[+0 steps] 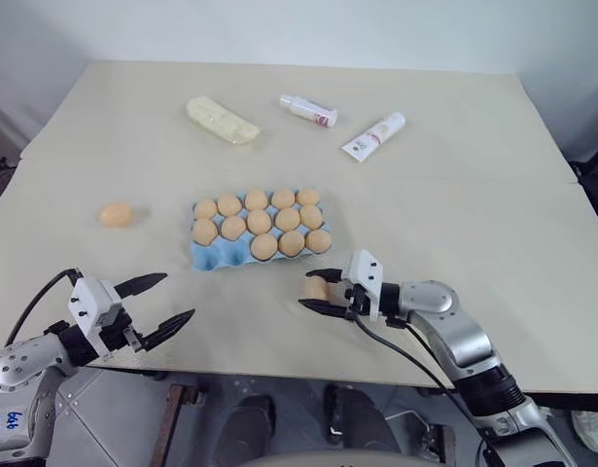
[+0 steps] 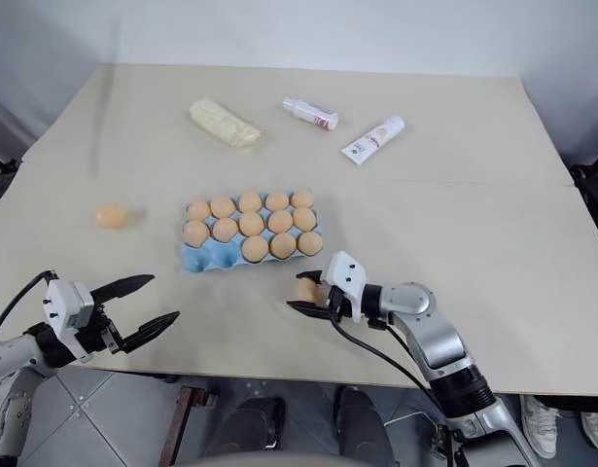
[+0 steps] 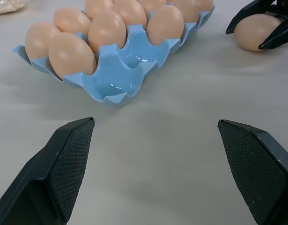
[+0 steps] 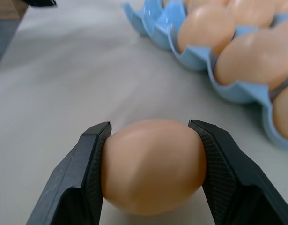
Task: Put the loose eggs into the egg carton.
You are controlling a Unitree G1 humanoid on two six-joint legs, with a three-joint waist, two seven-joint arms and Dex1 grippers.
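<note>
The light blue egg carton (image 1: 213, 255) sits mid-table, most cups filled with tan eggs; two cups at its near left end are empty. One loose egg (image 1: 115, 215) lies on the table left of the carton. Another egg (image 4: 153, 165) is held above the table just in front of the carton's near right corner, and my right gripper (image 1: 322, 290) is shut on it, one finger pressed against each side. My left gripper (image 1: 165, 304) hovers open at the table's near left edge, nothing between its fingers, pointing toward the carton's empty cups (image 3: 127, 77).
A pale yellow wrapped block (image 1: 222, 120), a small white bottle (image 1: 307, 110) and a white tube (image 1: 373, 136) lie at the far side of the table. Bare tabletop stretches to the right of the carton and along the near edge.
</note>
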